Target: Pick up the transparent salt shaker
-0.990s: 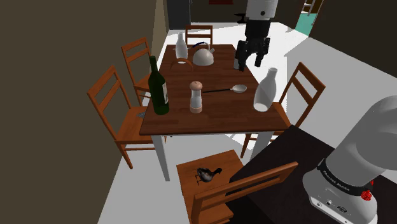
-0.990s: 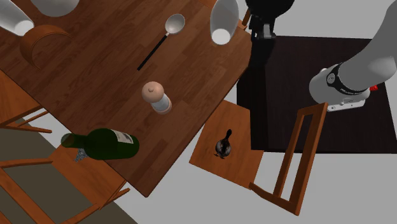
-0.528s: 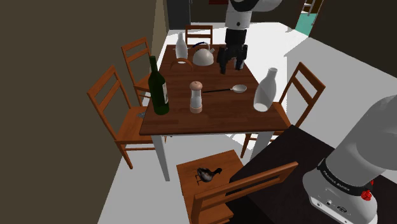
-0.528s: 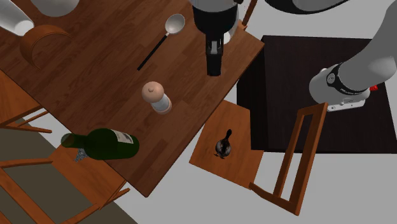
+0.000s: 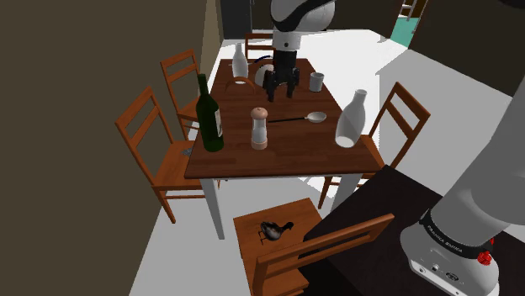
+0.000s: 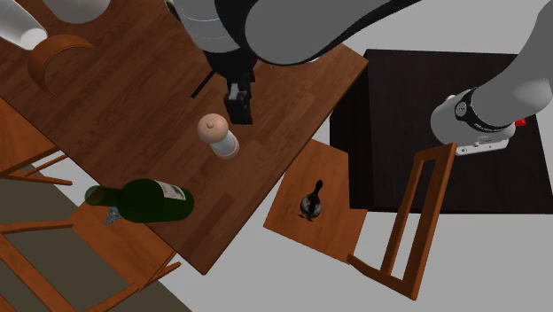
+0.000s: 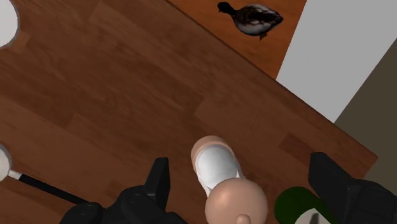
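The salt shaker [image 5: 259, 128] stands upright in the middle of the wooden table [image 5: 286, 151]; it has a clear body and a rounded tan cap. My gripper [image 5: 276, 87] hangs open above the table, just behind the shaker in the shoulder view. From the second exterior view the gripper [image 6: 239, 106] sits close beside the shaker [image 6: 219, 135]. In the wrist view the shaker [image 7: 219, 170] shows between the spread black fingers [image 7: 159, 181], which do not touch it. The gripper [image 7: 243, 179] holds nothing.
A dark green bottle [image 5: 209, 118] stands close to the shaker on the shoulder view's left. A spoon [image 5: 304, 118] and a white vase [image 5: 351, 119] are to its right. A cup [image 5: 316, 81] and white bottle [image 5: 240, 61] stand farther back. A duck figure [image 6: 310, 202] rests on a chair.
The arm has swung from beyond the table's right edge toward the shoulder view's left. It now hangs over the table near the shaker. The gripper stays open.
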You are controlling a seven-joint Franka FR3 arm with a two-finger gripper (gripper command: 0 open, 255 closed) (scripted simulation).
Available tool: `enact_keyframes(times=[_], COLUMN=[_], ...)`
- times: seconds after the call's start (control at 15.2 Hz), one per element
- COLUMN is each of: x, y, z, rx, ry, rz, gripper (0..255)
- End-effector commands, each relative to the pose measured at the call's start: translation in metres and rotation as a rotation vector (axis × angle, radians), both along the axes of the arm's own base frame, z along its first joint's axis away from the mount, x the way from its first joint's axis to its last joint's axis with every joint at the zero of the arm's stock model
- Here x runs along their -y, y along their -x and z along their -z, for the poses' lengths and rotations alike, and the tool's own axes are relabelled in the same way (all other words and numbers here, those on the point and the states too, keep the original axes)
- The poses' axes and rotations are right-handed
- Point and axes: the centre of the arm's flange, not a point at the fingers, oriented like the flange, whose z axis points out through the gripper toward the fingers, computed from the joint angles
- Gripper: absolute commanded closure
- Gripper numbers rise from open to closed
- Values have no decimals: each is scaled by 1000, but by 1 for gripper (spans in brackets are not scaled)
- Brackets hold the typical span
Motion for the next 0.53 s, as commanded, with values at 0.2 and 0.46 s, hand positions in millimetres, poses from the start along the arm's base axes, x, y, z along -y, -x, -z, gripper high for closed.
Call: enact_keyframes(times=[0.2,0.46], x=[-10,-19], y=[-59,-106], z=[29,53], rx=[0,-1], ry=[-27,-47], rz=[-24,-43], gripper=[0,0])
